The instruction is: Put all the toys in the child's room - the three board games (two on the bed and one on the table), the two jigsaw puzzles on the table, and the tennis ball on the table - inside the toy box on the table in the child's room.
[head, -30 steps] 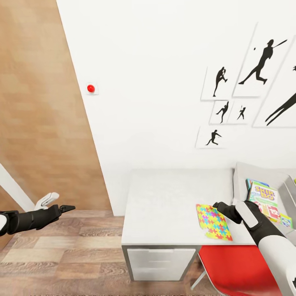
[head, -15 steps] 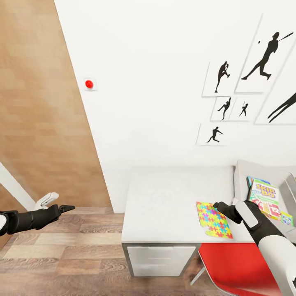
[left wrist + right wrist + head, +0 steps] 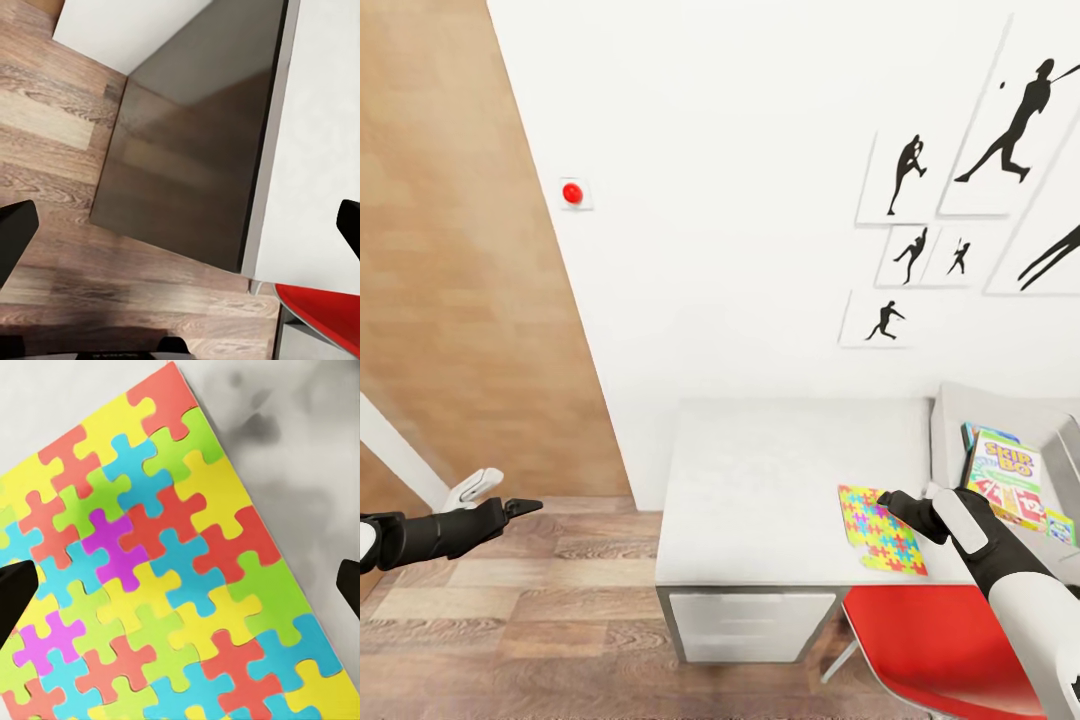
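Note:
A bright jigsaw puzzle (image 3: 880, 530) lies flat near the front edge of the table (image 3: 780, 470). My right gripper (image 3: 890, 500) hovers open just above its far edge. In the right wrist view the jigsaw puzzle (image 3: 172, 577) spreads between the two wide-apart fingertips (image 3: 15, 592). The grey toy box (image 3: 952, 420) stands at the table's right end and holds a white and green board game (image 3: 1005, 478) and a blue one (image 3: 978, 434). My left gripper (image 3: 525, 507) hangs open over the floor, left of the table. The tennis ball and the bed are out of view.
A red chair (image 3: 930, 640) is tucked under the table's front right. A drawer unit (image 3: 750, 625) sits under the desk top. Wood plank floor (image 3: 510, 620) extends to the left, with a wooden panel (image 3: 450, 300) and the white wall behind.
The head view has shifted a little, sliding the wall pictures up and to the right. Both arms hold their poses and the puzzle lies where it was.

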